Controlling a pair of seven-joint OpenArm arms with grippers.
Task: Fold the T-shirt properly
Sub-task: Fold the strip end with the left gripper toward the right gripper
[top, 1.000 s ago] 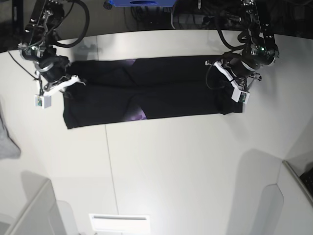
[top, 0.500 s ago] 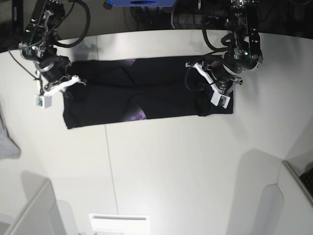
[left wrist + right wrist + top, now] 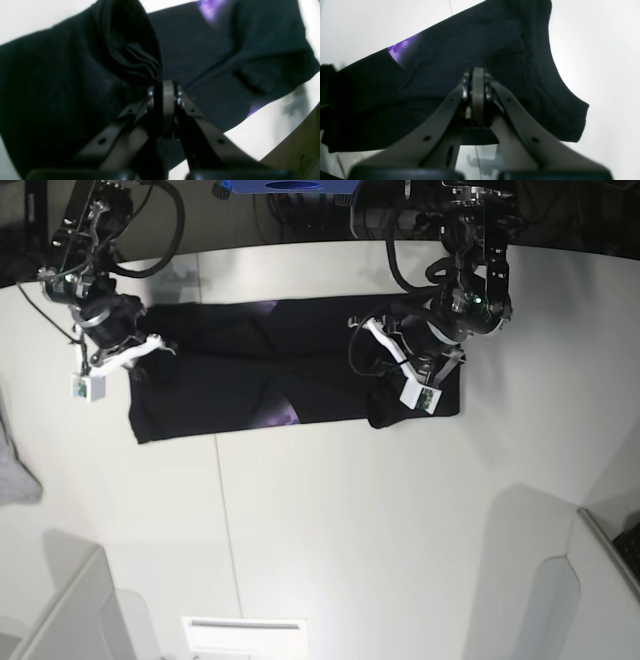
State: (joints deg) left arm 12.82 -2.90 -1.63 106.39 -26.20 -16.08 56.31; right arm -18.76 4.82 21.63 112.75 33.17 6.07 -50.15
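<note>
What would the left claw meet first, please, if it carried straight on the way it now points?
The left claw is shut on a bunched fold of the black T-shirt. Straight ahead lies that same bunch, then probably the shirt's flat layer on the white table; depth is unclear.
</note>
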